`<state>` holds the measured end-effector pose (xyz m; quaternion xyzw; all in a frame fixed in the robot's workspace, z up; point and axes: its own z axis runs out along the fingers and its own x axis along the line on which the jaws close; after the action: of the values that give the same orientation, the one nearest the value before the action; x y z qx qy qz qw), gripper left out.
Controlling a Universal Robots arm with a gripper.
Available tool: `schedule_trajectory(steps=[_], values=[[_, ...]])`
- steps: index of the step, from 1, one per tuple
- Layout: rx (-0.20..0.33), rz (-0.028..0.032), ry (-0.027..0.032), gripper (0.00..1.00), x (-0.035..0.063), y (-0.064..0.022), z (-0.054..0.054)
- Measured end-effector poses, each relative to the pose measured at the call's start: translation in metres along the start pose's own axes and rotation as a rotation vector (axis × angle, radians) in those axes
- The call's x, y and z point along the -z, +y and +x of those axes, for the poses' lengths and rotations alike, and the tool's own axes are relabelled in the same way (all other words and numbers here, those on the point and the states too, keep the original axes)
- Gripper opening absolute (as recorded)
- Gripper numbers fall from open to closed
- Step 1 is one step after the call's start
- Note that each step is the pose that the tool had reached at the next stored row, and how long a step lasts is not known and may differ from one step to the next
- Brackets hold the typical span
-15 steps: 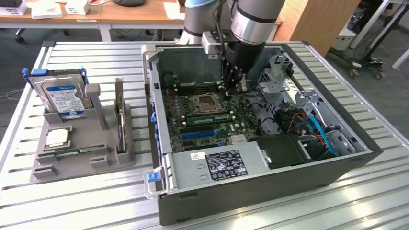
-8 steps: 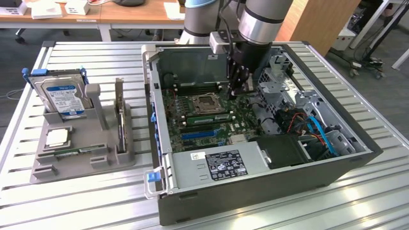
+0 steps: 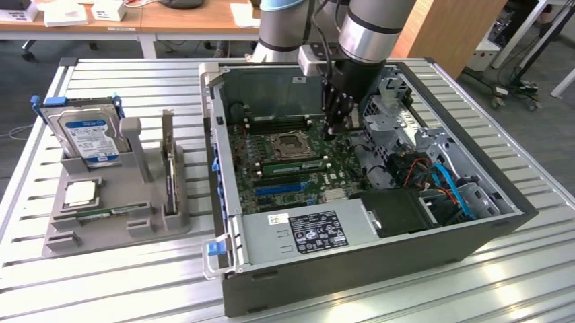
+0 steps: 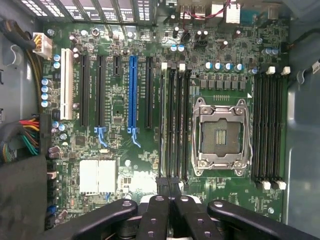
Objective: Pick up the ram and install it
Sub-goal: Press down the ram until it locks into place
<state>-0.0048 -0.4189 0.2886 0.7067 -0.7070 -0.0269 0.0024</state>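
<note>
One ram [image 3: 289,165], a thin green stick, stands on edge in a memory slot of the motherboard beside the CPU socket [image 3: 289,142]. In the wrist view this ram [image 4: 162,125] runs as a narrow strip in the slot farthest from the socket [image 4: 220,132]. My gripper [image 3: 338,129] hangs inside the open computer case above the board. Its black fingers [image 4: 162,195] are pressed together over one end of that strip, so the gripper [image 4: 168,186] is shut with nothing seen between them. A second, similar ram [image 3: 108,212] stands on edge in the grey holder [image 3: 63,239] at the exterior view's left.
The holder also carries a silver hard drive [image 3: 90,138] with a blue-white label and a tall dark card [image 3: 168,161] on edge. Inside the case [image 3: 233,269] are the power supply [image 3: 306,232], drive cage and blue cables [image 3: 454,188]. Empty memory slots [image 4: 267,127] lie beyond the socket.
</note>
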Motion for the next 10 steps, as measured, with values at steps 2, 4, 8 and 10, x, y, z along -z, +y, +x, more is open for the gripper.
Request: schedule_trajectory(steps=[2, 4, 8, 10], values=[[0.000, 0.0004, 0.0001, 0.10, -0.0057, -0.0002, 0.000], [0.000, 0.0008, 0.0000, 0.10, -0.0147, -0.0006, 0.001], [0.000, 0.0008, -0.0003, 0.10, -0.0148, -0.0014, 0.001], [0.000, 0.0008, -0.0003, 0.10, -0.0147, -0.0045, 0.001]])
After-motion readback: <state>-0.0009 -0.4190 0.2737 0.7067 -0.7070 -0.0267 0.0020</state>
